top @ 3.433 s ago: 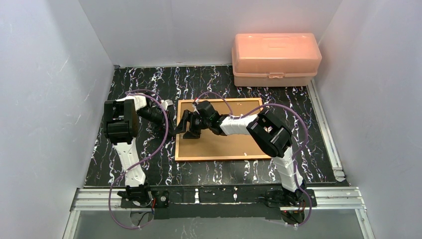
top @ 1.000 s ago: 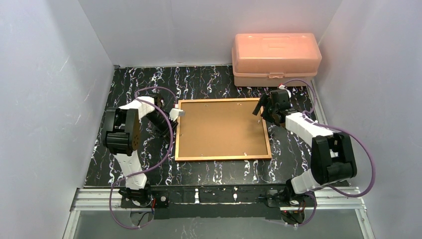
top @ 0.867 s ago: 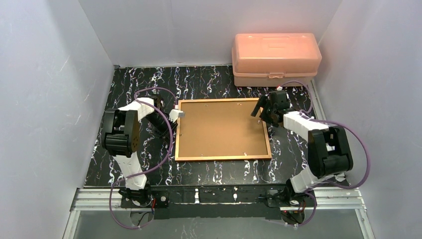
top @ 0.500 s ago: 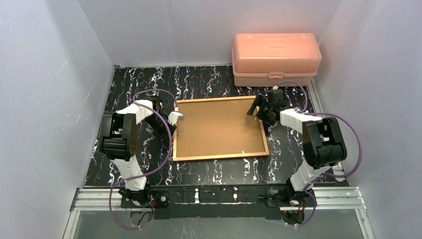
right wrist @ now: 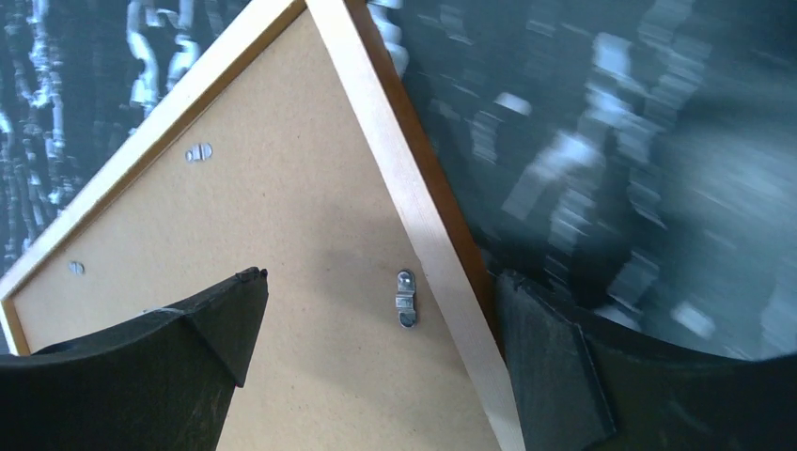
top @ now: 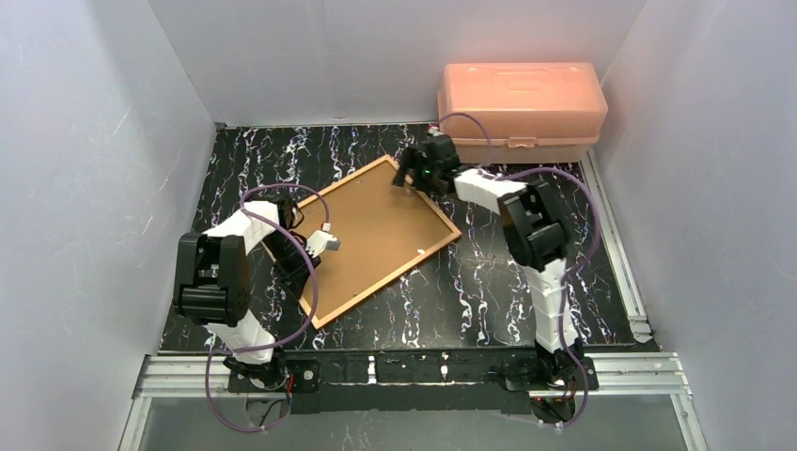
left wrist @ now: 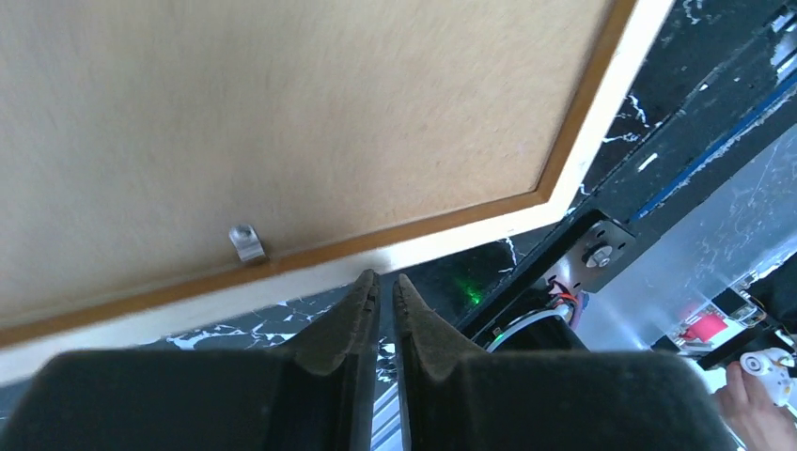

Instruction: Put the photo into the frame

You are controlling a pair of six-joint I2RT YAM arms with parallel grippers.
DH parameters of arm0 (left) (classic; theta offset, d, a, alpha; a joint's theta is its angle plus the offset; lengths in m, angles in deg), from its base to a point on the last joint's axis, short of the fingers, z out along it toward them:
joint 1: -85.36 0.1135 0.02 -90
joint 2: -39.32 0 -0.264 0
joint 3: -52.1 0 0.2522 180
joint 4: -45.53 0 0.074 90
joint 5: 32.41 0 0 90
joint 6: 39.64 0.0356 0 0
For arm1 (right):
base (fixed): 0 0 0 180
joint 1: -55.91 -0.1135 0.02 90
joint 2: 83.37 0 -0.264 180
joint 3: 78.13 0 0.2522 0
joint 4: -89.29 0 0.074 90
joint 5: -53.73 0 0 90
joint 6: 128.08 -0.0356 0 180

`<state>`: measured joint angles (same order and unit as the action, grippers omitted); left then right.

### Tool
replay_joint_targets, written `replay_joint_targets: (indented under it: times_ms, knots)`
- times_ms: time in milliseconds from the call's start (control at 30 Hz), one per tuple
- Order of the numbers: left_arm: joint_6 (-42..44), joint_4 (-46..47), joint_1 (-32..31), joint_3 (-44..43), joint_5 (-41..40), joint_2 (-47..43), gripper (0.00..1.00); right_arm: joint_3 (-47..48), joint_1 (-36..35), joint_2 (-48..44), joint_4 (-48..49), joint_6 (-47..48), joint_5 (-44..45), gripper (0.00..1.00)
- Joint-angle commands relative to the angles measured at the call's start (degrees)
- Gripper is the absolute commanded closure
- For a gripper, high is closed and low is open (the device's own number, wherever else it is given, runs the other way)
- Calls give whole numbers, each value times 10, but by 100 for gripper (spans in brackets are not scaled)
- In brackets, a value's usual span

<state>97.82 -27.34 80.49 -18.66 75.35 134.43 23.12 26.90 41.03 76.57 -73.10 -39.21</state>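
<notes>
Two arms (top: 246, 225) (top: 479, 185) low over the frame (top: 389, 276)

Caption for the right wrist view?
Open right gripper straddling the frame rail, beside a metal clip on the backing board.

This is a robotics lab test cell. Plain white panels (top: 85, 188) wall in a black marbled tabletop (top: 489, 282) on three sides. Behind the left gripper (top: 331, 242), at the near edge, both arm bases are bolted to a bare aluminium rail (top: 179, 378), and purple cables (top: 271, 186) loop along the arms. Just beyond the right gripper (top: 407, 174), a pink plastic box (top: 522, 108) stands against the back panel. Just past the left gripper, off the table edge, a green light (left wrist: 467, 296) glows among metal brackets.
</notes>
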Motion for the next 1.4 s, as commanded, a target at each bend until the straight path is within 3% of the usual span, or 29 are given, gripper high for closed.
replay_joint_targets:
  times_ms: [0, 167, 333, 467, 633, 800, 967, 1067, 1167, 1367]
  knots:
    - [36, -29, -3, 10, 36, -34, 90, 151, -62, 96, -73, 4, -58, 1]
    - [24, -66, -3, -33, 74, -19, 84, 265, -66, 131, -133, 43, -1, 1]
    - [20, -147, 44, -197, 124, 12, 72, 244, -47, 38, -145, 98, 79, 1]
    - [-6, -160, 129, -363, 103, 89, 67, 151, -42, -65, -166, 92, 98, 1]
    - [-71, -69, 209, -471, 29, 188, 67, -112, -43, -216, -103, 7, 7, 1]
    - [-124, 24, 245, -480, -45, 241, 75, -280, -63, -314, -41, -64, -58, 1]
    - [-132, 51, 246, -457, -81, 268, 77, -348, -76, -330, 16, -112, -96, 1]
    - [-125, 70, 246, -429, -102, 272, 77, -359, -77, -296, 61, -141, -126, 1]
    - [-113, 51, 244, -397, -52, 263, 77, -358, -78, -266, 99, -162, -137, 1]
    - [-69, 18, 209, -298, -1, 210, 78, -302, -67, -229, 75, -141, -118, 1]
